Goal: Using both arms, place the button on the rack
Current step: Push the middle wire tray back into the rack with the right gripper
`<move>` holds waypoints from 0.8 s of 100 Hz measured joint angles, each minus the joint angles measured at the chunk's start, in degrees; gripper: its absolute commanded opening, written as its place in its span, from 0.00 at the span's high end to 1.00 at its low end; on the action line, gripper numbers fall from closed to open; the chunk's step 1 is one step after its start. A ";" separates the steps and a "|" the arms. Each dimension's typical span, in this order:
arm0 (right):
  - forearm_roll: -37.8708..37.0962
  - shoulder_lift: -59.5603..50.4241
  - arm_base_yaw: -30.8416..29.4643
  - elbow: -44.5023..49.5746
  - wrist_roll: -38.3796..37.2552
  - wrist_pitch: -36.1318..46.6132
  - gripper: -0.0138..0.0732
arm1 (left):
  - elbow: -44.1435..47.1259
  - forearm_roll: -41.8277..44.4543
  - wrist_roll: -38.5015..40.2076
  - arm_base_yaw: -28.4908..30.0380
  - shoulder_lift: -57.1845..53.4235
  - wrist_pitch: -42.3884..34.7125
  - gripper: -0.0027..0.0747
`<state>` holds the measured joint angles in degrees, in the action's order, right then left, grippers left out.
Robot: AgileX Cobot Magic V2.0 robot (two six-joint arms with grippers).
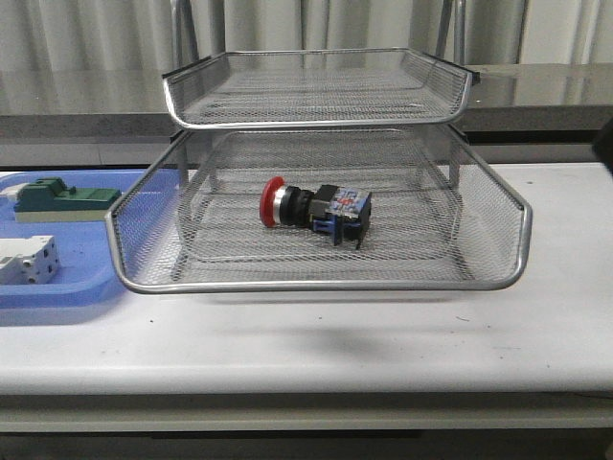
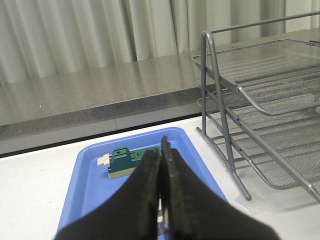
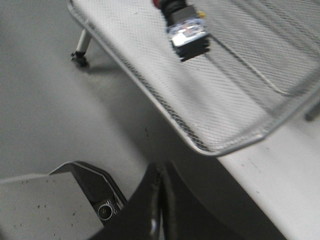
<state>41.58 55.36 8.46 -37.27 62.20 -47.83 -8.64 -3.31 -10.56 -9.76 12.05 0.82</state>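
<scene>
The button (image 1: 314, 208) lies on its side in the pulled-out lower tray of the silver wire rack (image 1: 316, 284), red cap to the left, blue block to the right. Its black and blue rear (image 3: 188, 37) also shows on the mesh in the right wrist view. My left gripper (image 2: 160, 155) is shut with nothing between its fingers, held level well short of the blue tray (image 2: 90, 185) beside the rack (image 2: 260, 95). My right gripper (image 3: 160, 170) is shut and empty, off the tray's front corner (image 3: 220, 147) above the table. Only a dark edge of my right gripper shows in the front view.
A flat blue tray (image 1: 57, 287) at the left holds a green block (image 1: 62, 199) and a white terminal block (image 1: 27, 259). The green block (image 2: 125, 161) lies well beyond my left fingertips. The rack's upper tray (image 1: 316, 91) sits farther back than the button. The table's front edge runs below the rack.
</scene>
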 measured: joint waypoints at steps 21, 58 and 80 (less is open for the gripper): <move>0.45 7.87 9.88 0.00 3.52 4.06 0.92 | 0.00 0.00 0.00 0.00 0.00 0.00 0.99; 1.12 21.81 21.66 -0.60 3.86 17.82 0.92 | 0.00 0.00 0.00 0.00 0.00 0.00 0.99; 1.53 27.86 23.26 -3.80 3.86 21.89 0.92 | 0.00 0.00 0.00 0.00 0.00 0.00 0.99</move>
<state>43.11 83.22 31.72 -41.07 66.06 -25.94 -8.64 -3.31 -10.56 -9.76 12.05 0.82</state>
